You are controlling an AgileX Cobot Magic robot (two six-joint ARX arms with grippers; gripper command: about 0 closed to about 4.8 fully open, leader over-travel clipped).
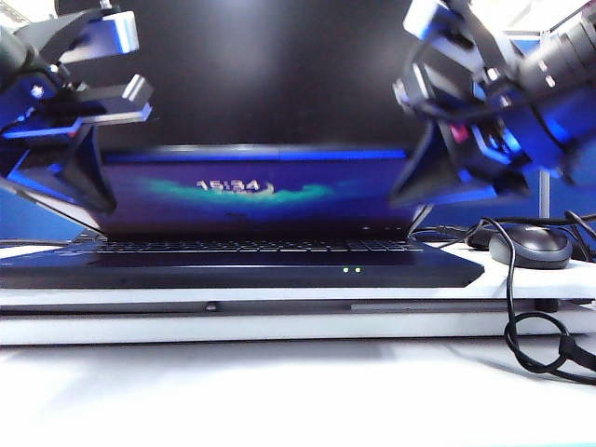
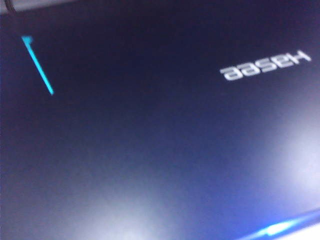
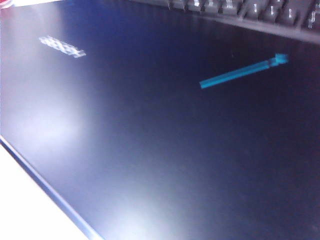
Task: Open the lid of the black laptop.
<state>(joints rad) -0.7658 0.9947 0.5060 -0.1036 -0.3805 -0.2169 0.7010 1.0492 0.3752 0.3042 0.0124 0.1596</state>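
Exterior view shows a large dark monitor panel (image 1: 270,74) filling the background, and in front of it the wide slim black laptop (image 1: 233,265) resting on a flat white platform (image 1: 279,321). The thin dark navy-black lid (image 1: 261,191) is partly raised, leaning low over the pale-lettered keyboard (image 1: 233,247), its lit screen showing blue and teal wallpaper with clock digits. Two small green indicator lights (image 1: 351,270) glow on the front edge of the base.

At the upper left, the left gripper (image 1: 98,70) sits at the lid's left corner; its two silver-tipped fingers (image 1: 126,33) stand apart, one above the other, though whether they touch the lid cannot be told. At the upper right, the right gripper (image 1: 447,158) hangs blurred by the lid's right corner, and its finger state cannot be told.

To the right of the laptop lies a rounded black computer mouse (image 1: 531,247), with a thin black cable (image 1: 521,317) looping down over the platform edge.

Both wrist views show mostly the lid's smooth dark outer face (image 2: 150,140) (image 3: 160,140), with a silver "Hasee" logo (image 2: 265,65) (image 3: 62,46) and a slim teal stripe (image 2: 37,65) (image 3: 242,72); neither gripper's fingers appear there. Along one edge of the right wrist view runs a row of dark keys of a separate keyboard (image 3: 240,10).
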